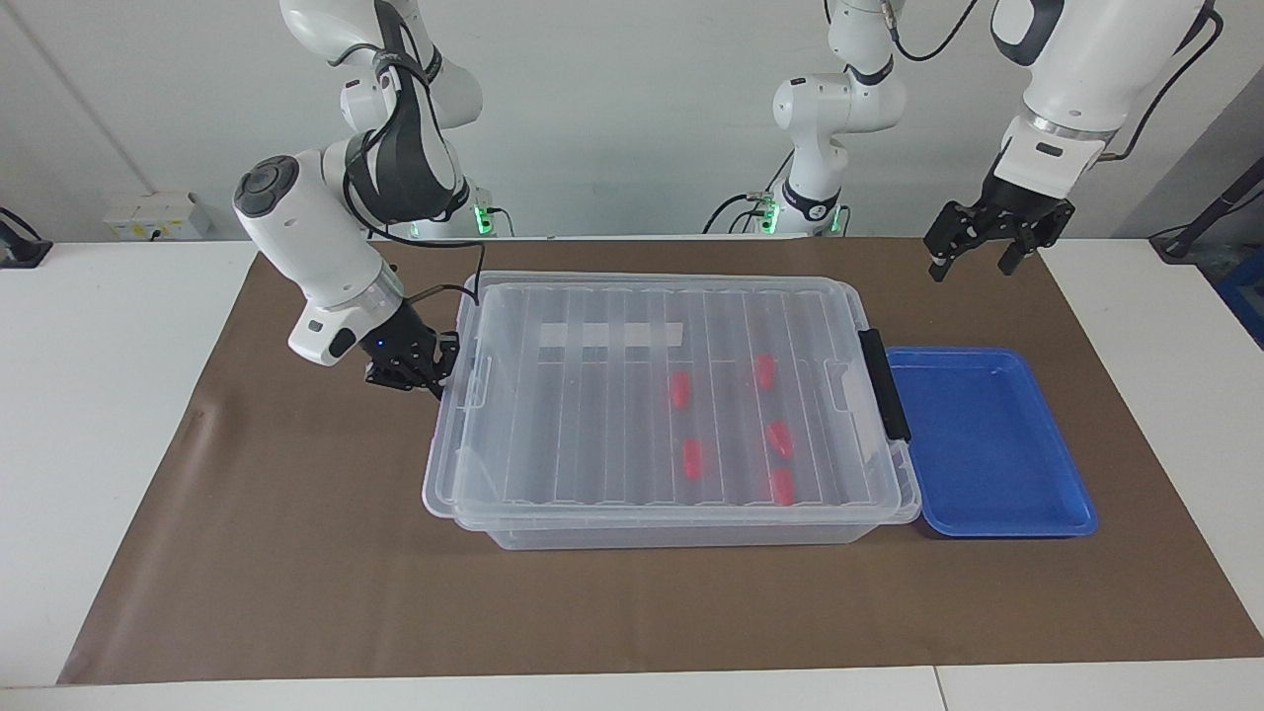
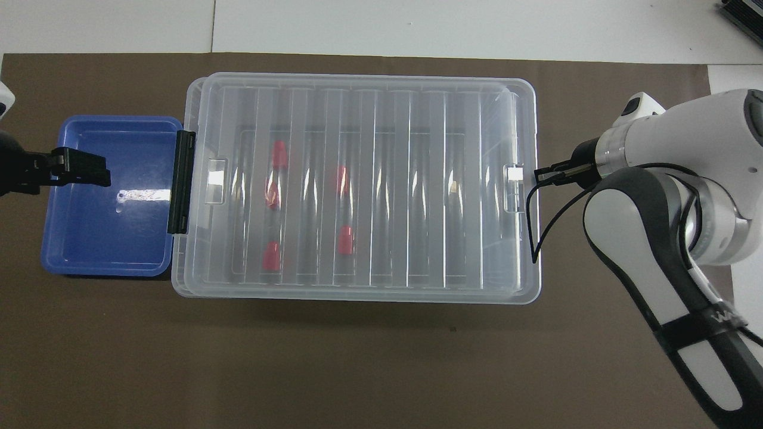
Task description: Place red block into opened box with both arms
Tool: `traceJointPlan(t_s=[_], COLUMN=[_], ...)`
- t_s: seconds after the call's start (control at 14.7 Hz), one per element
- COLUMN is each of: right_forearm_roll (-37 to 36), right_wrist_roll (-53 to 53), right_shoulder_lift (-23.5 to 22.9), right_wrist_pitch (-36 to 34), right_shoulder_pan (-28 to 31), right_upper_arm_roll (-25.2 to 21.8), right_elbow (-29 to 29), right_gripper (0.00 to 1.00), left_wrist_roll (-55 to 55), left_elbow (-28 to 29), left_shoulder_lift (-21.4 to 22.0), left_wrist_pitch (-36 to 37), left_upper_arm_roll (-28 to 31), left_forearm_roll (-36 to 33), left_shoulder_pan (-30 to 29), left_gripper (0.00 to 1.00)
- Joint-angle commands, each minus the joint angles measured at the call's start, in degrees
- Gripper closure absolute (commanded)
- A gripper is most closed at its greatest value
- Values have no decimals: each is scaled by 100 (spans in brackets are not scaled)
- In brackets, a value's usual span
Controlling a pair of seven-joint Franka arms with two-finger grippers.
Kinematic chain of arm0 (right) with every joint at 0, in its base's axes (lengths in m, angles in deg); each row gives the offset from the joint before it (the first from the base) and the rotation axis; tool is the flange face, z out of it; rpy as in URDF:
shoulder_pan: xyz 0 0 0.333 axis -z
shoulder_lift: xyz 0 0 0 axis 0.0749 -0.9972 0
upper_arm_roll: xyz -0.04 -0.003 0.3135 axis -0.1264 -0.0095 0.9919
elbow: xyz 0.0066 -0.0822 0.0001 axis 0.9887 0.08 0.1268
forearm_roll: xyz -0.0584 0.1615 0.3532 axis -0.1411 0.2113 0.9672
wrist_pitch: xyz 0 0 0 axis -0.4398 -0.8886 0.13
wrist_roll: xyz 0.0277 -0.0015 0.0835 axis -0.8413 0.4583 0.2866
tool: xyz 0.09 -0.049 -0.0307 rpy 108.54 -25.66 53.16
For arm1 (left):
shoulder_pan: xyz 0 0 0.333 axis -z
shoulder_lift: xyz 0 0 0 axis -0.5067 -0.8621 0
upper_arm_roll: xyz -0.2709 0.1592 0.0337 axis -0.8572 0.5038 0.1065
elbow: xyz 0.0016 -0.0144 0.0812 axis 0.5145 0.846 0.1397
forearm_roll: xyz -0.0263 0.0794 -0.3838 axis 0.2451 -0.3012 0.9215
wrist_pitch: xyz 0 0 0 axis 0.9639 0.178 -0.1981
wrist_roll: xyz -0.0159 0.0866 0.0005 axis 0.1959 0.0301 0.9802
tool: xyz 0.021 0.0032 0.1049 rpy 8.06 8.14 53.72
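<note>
Red blocks (image 1: 693, 458) in lidded box (image 1: 553, 533), apart from right hand (image 1: 434, 380)

right tool (image 1: 434, 380) closed, left tool (image 1: 973, 255) spread

a robotics lab: two white robot arms (image 1: 326, 247) mounted at a white desk (image 1: 109, 395) covered with a brown mat (image 1: 296, 553), bare pale wall, cables and a wall socket (image 1: 153, 212) nearby.

Red blocks (image 2: 278, 156): blurred by the ribbed lid (image 2: 381, 107); tapered ends cannot be made out.
Left gripper (image 2: 80, 168): its arm is cut off at the overhead frame's left edge.
Right gripper (image 1: 420, 380): fingertip contact with the lid cannot be told.
</note>
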Motion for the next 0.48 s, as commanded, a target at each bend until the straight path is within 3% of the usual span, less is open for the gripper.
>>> traceJointPlan(t_s=[0.0,0.07,0.14,0.2,0.41], right_forearm_roll=[-39,-362,-870,-1249,-1972], right_wrist_roll=[-95,-104,-121,-270,-1024], right_shoulder_lift=[83,162,285,425,515], right_wrist_pitch=[9,-44,-97,-141,-639], right_shoulder_pan=[9,79,201,307,369], right_upper_arm_roll=[-40,-67,-59,-41,-67], right_elbow=[-21,-29,-47,-47,-370], right_gripper=[100,95,27,0,0], left_wrist_roll=[85,85,85,85,85], left_elbow=[236,236,236,236,236], left_shoulder_lift=[181,181,181,181,181], left_wrist_pitch=[-157,-148,-148,-140,-140], left_upper_arm_roll=[107,108,108,108,108], left_forearm_roll=[84,84,84,84,84], left_shoulder_pan=[90,90,90,90,90], left_gripper=[0,0,0,0,0])
